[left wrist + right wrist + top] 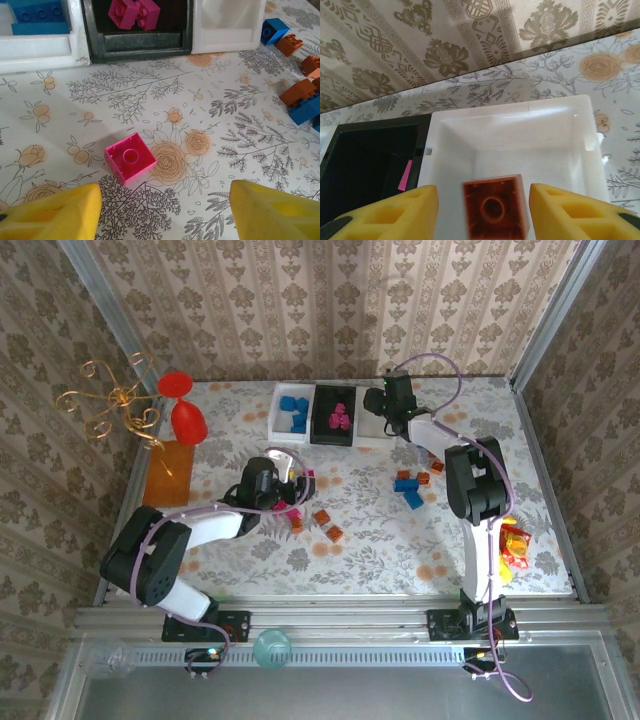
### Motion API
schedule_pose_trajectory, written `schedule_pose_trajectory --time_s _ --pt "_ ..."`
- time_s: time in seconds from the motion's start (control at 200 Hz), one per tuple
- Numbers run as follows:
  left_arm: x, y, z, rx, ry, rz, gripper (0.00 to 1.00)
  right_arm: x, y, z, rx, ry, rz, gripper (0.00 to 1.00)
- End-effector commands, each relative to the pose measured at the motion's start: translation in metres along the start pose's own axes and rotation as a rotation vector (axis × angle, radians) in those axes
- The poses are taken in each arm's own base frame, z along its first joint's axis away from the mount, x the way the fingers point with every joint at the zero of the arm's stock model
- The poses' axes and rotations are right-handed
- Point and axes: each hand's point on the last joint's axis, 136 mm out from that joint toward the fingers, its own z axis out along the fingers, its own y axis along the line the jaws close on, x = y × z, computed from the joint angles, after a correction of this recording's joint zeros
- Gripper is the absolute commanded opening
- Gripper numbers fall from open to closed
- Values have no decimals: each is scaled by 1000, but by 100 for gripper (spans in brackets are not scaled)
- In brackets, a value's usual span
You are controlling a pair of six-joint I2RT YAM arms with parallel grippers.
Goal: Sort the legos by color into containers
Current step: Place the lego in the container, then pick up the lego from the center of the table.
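right end effector (482,212) released, orange brick (495,207) in white bin (520,120) | left end effector (165,210) spread over magenta brick (130,157) (hollow up): centre, then descend squarely

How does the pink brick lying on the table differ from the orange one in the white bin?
Colour: the pink brick is magenta, the orange brick brownish orange. Place: the pink brick lies loose on the flowered table, not yet sorted; the orange brick sits inside the white bin. Both are small square bricks lying hollow side up, a round tube showing.
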Motion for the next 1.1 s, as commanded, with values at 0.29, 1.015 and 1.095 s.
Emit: schedule_pose_trajectory --time_s 0.29,1.015,1.095 --pt "-20 -12 -12 104 -48 -47 72 95 30 -134 -172 202 -171 73" --pt "1 34 -76 38 80 -244 77 281 114 -192 -319 407 -571 75" --pt "6 26 -76 89 76 -229 77 284 110 -184 -284 412 -579 73"
